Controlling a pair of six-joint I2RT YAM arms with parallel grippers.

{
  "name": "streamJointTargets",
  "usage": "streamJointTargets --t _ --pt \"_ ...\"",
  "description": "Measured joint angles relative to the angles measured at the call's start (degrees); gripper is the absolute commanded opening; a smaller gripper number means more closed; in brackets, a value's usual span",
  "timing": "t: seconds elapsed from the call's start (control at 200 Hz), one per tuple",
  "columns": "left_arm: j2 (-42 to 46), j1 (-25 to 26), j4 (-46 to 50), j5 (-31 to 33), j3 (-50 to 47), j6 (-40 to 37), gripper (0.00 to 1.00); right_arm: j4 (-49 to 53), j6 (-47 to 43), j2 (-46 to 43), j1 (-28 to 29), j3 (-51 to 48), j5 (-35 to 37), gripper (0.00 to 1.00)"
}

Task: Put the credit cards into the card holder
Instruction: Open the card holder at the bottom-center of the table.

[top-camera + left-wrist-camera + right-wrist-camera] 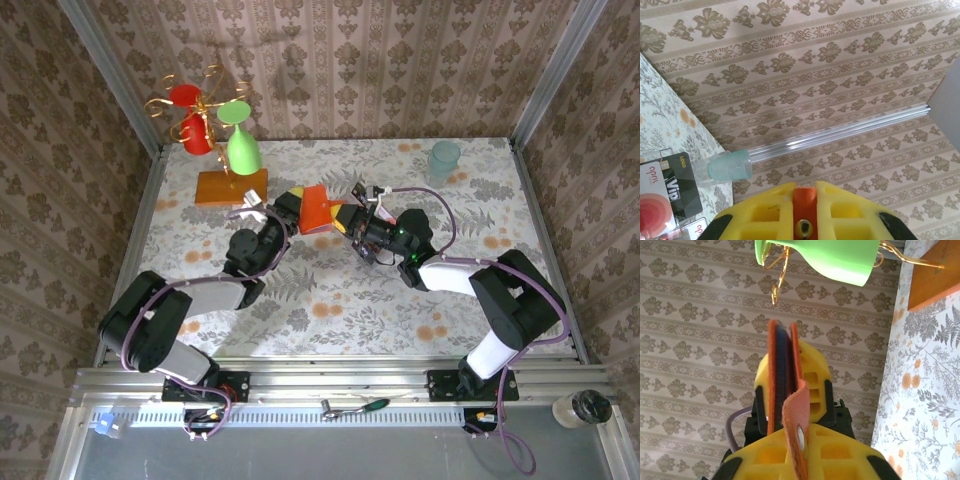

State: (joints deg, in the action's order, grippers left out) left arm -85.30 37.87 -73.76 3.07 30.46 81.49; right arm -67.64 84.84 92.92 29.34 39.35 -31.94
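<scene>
The orange-red card holder is held above the table's middle between both arms. My left gripper is shut on its left side, and the wallet's orange edge with a small snap shows between the yellow fingers. My right gripper is shut on the wallet's flap with the snap. The wallet stands edge-on, slightly parted, dark inside. Credit cards lie on the table just beyond: a black card and a pale pink card with red rounds.
A teal cup stands at the back right. At the back left, an orange block carries a gold wire stand with a green cup and red cups. Patterned walls enclose the table.
</scene>
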Motion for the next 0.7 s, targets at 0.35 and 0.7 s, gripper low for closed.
streamJointTargets --t 0.35,0.7 --pt "-0.26 0.02 0.92 -2.38 -0.87 -1.33 0.45 0.96 -2.27 -0.68 -0.35 -2.95 -1.49 0.00" --pt "0.50 -2.82 1.70 -4.96 -10.05 -4.00 0.61 6.67 -7.43 -2.60 -0.22 -6.12 -3.39 0.00"
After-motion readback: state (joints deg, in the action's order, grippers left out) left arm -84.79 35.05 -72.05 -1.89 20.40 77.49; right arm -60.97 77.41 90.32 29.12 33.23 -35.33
